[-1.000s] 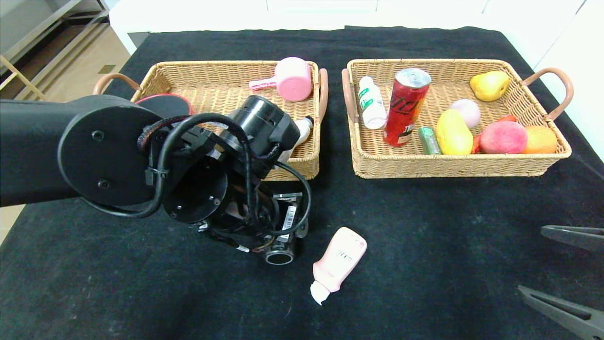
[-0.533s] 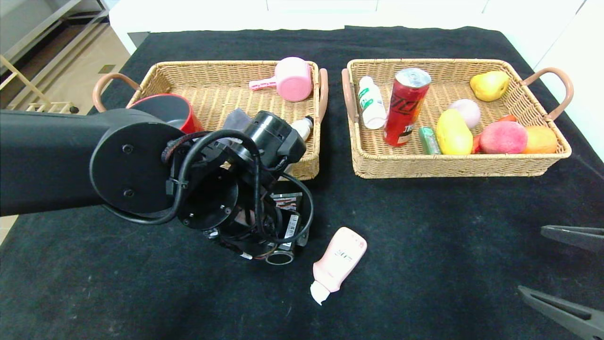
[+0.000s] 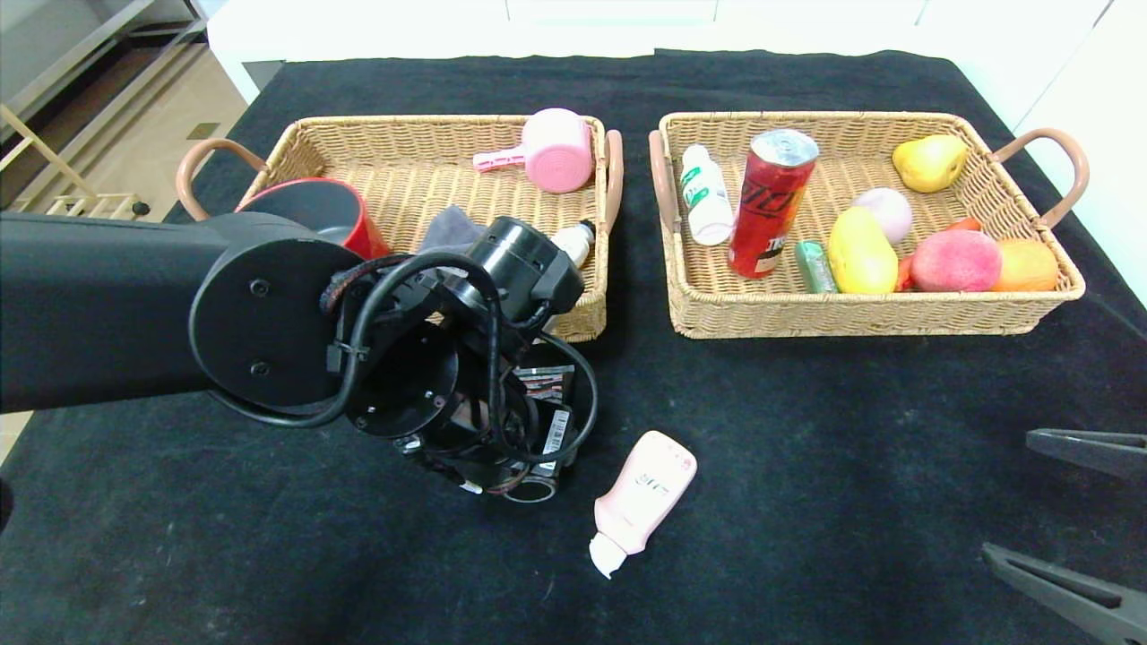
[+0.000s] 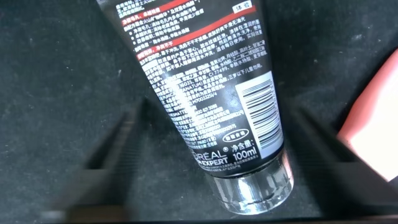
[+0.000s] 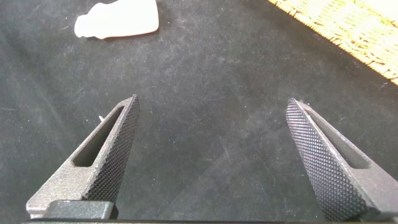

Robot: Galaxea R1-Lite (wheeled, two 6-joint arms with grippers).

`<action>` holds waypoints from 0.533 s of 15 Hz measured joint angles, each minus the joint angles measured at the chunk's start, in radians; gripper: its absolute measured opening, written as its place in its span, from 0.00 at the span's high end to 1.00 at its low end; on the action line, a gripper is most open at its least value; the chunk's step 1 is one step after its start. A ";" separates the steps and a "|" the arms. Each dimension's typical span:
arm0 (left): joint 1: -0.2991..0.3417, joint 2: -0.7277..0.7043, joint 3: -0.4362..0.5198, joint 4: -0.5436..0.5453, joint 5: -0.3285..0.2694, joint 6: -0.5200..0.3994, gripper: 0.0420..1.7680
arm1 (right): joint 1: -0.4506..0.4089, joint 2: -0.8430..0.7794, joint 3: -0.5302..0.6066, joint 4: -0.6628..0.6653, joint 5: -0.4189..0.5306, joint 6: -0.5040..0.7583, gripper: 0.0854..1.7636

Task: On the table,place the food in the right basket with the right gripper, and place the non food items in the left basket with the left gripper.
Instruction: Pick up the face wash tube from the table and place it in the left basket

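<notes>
A: Start with the big picture. What's on the worktop (image 3: 806,430)?

B: Black cloth, two wicker baskets at the far side. The right basket (image 3: 860,313) already holds the food: the red can (image 3: 769,204), the small white bottle with the green-red label (image 3: 704,195), the peach (image 3: 955,260), and other fruit. The left basket (image 3: 430,143) holds a pink cup, a red cup, a grey cloth, and the white bottle with the dark tip (image 3: 572,242) at its near right corner.

A: So what remains?

B: Two non-food items lying on the cloth in front of the left basket: the dark printed tube (image 4: 208,87) with its grey cap, and just beside it the pale pink squeeze tube (image 3: 643,498), white cap toward the robot.

A: Which step is in hand?

B: I'd judge it to be the pick of the dark tube. The left tool (image 4: 217,149) hangs right over it; in the left wrist view its fingers (image 4: 115,146) stand either side of the tube, parted and clear of it, so nothing is gripped yet.

A: And the right tool (image 5: 214,158)?

B: Parked low at the near right edge, spread wide, holding nothing.

A: Next move?

B: Probably squeeze the fingers onto the tube's body without nudging the pink tube, lift, and carry it across to the left basket.
</notes>
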 joint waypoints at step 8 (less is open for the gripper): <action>0.000 0.005 0.001 0.000 -0.002 -0.001 0.55 | 0.000 0.000 0.004 0.000 0.001 0.000 0.03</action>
